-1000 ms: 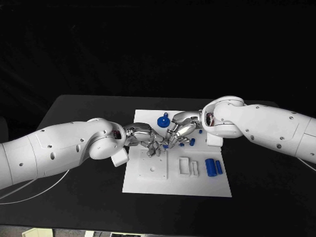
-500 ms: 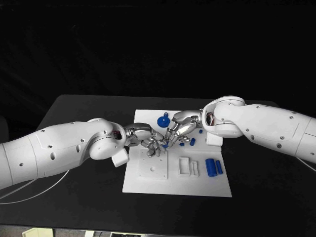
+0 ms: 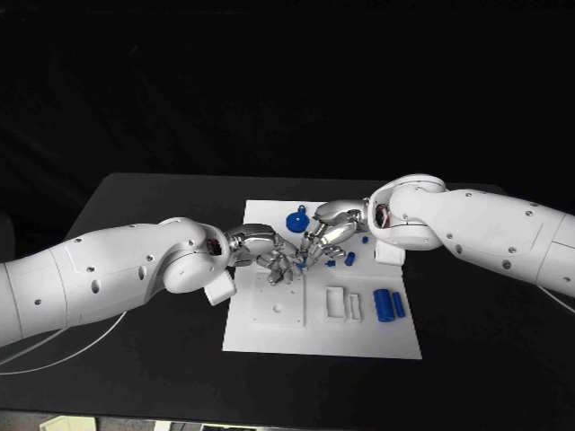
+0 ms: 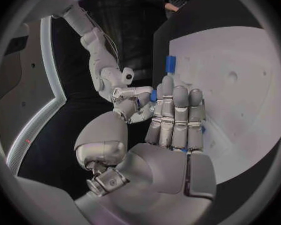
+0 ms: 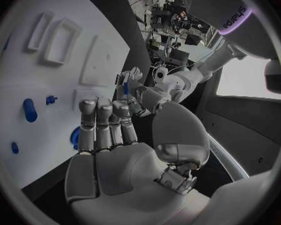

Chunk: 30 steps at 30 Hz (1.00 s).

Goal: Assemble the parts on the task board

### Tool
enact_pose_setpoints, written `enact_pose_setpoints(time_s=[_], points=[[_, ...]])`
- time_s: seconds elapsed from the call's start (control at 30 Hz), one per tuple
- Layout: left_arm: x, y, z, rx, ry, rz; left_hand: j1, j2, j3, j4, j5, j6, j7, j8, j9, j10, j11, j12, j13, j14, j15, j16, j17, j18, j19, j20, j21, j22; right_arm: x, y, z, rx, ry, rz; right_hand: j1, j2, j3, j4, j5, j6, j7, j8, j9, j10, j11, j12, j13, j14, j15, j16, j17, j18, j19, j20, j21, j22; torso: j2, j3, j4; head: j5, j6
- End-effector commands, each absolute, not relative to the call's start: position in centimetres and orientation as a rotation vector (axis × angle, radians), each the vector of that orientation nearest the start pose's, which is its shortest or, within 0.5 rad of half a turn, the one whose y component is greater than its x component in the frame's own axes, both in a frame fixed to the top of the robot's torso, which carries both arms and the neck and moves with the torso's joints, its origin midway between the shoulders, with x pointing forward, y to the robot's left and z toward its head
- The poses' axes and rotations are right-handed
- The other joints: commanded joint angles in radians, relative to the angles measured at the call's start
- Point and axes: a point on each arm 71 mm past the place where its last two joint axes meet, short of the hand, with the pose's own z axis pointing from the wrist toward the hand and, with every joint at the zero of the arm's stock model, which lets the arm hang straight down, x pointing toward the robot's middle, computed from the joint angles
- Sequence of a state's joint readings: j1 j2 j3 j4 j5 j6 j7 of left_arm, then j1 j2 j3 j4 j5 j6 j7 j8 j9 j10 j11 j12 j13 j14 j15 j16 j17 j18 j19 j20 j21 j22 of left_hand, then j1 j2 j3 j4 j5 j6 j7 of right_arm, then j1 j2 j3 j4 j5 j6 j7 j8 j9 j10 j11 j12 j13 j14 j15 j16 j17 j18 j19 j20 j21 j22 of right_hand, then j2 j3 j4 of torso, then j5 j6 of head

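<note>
The left robot hand (image 3: 264, 251) and right robot hand (image 3: 329, 235) meet fingertips over the task board (image 3: 287, 328), grasp unclear; legible writing: "sharpa".

White arms (image 3: 106, 269), each with silver robot hand (image 3: 269, 254)

Both hands' fingertips only partly hide the small blue part (image 3: 299, 261) between them.

left hand (image 4: 175, 120): fingers straight, together, above task board (image 4: 253, 75)
part (image 4: 170, 64): blue, past fingertips
right hand (image 4: 131, 102): close alongside
</note>
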<state>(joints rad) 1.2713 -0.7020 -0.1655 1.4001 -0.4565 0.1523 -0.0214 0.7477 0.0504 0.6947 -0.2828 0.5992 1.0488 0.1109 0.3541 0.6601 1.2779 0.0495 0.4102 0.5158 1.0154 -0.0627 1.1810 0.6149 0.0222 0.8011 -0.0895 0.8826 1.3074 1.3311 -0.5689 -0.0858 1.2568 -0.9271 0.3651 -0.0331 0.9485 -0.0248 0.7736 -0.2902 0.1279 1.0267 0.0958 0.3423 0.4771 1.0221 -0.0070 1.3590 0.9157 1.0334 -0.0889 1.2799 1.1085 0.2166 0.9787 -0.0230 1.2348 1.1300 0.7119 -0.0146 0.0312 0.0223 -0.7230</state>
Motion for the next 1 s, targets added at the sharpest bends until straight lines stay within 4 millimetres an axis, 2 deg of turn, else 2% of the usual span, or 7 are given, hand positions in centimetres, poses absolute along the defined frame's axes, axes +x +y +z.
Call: enact_pose_setpoints(time_s=[0.03, 0.13, 0.2, 0.37, 0.47, 0.77, 1.0], points=[[48.39, 14.18, -21.21, -0.536, 2.169, -1.415, 0.02, 0.004, -0.004, 0.01, -0.017, 0.066, -0.054, -0.003, 0.004, 0.075, -0.069, -0.003, 0.003, -0.008, -0.018, -0.003, 0.0, -0.004, 0.009, -0.087, 0.004, 0.019, 51.41, -11.27, -18.56, -0.123, 2.307, 1.065, -0.005, 0.008, 0.0, 0.006, 0.008, 0.001, 0.007, -0.001, -0.001, -0.007, 0.002, 0.002, 0.001, -0.007, -0.003, 0.003, 0.0, 0.045, -0.007, 0.002, 0.005, -0.001, 0.0, 0.0001, 0.0004, 0.001, -0.001], [48.52, 14.45, -21.28, -0.529, 2.162, -1.373, 0.03, 0.004, -0.01, 0.014, -0.052, 0.075, -0.058, 0.0, 0.011, 0.086, -0.075, 0.001, 0.009, 0.003, -0.023, 0.003, 0.002, -0.002, 0.018, -0.09, 0.008, 0.019, 51.55, -11.44, -18.54, -0.109, 2.291, 1.056, -0.005, 0.007, 0.0, 0.006, 0.012, 0.001, 0.007, -0.001, -0.001, -0.008, 0.002, 0.001, 0.001, -0.008, -0.002, 0.002, 0.0, 0.045, -0.008, 0.003, 0.004, -0.002, 0.0, 0.0, -0.0005, 0.001, -0.001], [48.55, 14.53, -21.32, -0.521, 2.165, -1.358, 0.033, 0.006, -0.013, 0.014, -0.057, 0.082, -0.061, 0.005, 0.019, 0.095, -0.08, 0.008, 0.014, 0.012, -0.027, 0.011, 0.005, -0.001, 0.025, -0.093, 0.012, 0.02, 51.73, -11.69, -18.55, -0.098, 2.279, 1.043, -0.008, 0.006, -0.001, 0.008, 0.018, 0.0, 0.008, -0.002, -0.001, -0.009, 0.003, -0.002, 0.0, -0.01, -0.001, 0.0, -0.001, 0.045, -0.01, 0.004, 0.003, -0.003, 0.0, 0.0002, -0.0009, 0.001, -0.002], [48.52, 14.54, -21.35, -0.511, 2.165, -1.333, 0.035, 0.003, -0.019, 0.004, -0.017, 0.099, -0.071, 0.02, 0.053, 0.111, -0.094, 0.033, 0.037, 0.032, -0.045, 0.037, 0.017, 0.002, 0.046, -0.106, 0.032, 0.023, 52.29, -12.25, -18.33, -0.038, 2.226, 1.042, -0.056, -0.005, -0.028, 0.028, 0.089, -0.024, 0.017, -0.017, -0.007, -0.027, 0.013, -0.024, -0.009, -0.029, 0.008, -0.015, -0.007, 0.045, -0.025, 0.016, -0.012, -0.013, -0.001, 0.0005, -0.0006, 0.0, -0.001], [48.58, 14.63, -21.33, -0.517, 2.154, -1.326, 0.03, 0.004, -0.022, 0.001, -0.007, 0.105, -0.076, 0.027, 0.075, 0.117, -0.1, 0.049, 0.05, 0.039, -0.053, 0.05, 0.022, 0.002, 0.053, -0.113, 0.044, 0.023, 52.25, -12.16, -18.33, -0.04, 2.224, 1.045, -0.082, -0.007, -0.062, 0.025, 0.106, -0.031, 0.021, -0.021, -0.009, -0.037, 0.017, -0.03, -0.011, -0.044, 0.016, -0.019, -0.007, 0.045, -0.039, 0.023, -0.02, -0.016, 0.0, 0.0004, -0.0006, 0.0, -0.001], [48.59, 14.67, -21.28, -0.522, 2.147, -1.33, 0.027, 0.004, -0.018, -0.002, 0.017, 0.104, -0.078, 0.029, 0.1, 0.111, -0.102, 0.062, 0.063, 0.037, -0.058, 0.059, 0.025, 0.0, 0.051, -0.118, 0.054, 0.023, 52.22, -12.05, -18.47, -0.07, 2.182, 1.023, -0.054, 0.018, -0.035, 0.026, 0.083, -0.027, 0.02, -0.02, -0.01, -0.038, 0.014, -0.034, -0.015, -0.048, 0.019, -0.018, -0.007, 0.045, -0.041, 0.025, -0.024, -0.021, 0.0, 0.0002, -0.0001, 0.001, 0.004], [48.68, 14.71, -21.24, -0.53, 2.134, -1.328, 0.025, 0.004, -0.017, -0.001, 0.024, 0.103, -0.078, 0.028, 0.105, 0.108, -0.101, 0.064, 0.066, 0.035, -0.058, 0.059, 0.025, -0.001, 0.049, -0.119, 0.055, 0.022, 51.89, -11.77, -18.79, -0.094, 2.197, 1.03, -0.039, 0.03, 0.01, 0.031, 0.022, -0.019, 0.017, -0.018, -0.011, -0.03, 0.012, -0.033, -0.018, -0.044, 0.019, -0.014, -0.008, 0.045, -0.036, 0.026, -0.02, -0.023, 0.0, -0.0003, 0.001, -0.001, 0.004]])
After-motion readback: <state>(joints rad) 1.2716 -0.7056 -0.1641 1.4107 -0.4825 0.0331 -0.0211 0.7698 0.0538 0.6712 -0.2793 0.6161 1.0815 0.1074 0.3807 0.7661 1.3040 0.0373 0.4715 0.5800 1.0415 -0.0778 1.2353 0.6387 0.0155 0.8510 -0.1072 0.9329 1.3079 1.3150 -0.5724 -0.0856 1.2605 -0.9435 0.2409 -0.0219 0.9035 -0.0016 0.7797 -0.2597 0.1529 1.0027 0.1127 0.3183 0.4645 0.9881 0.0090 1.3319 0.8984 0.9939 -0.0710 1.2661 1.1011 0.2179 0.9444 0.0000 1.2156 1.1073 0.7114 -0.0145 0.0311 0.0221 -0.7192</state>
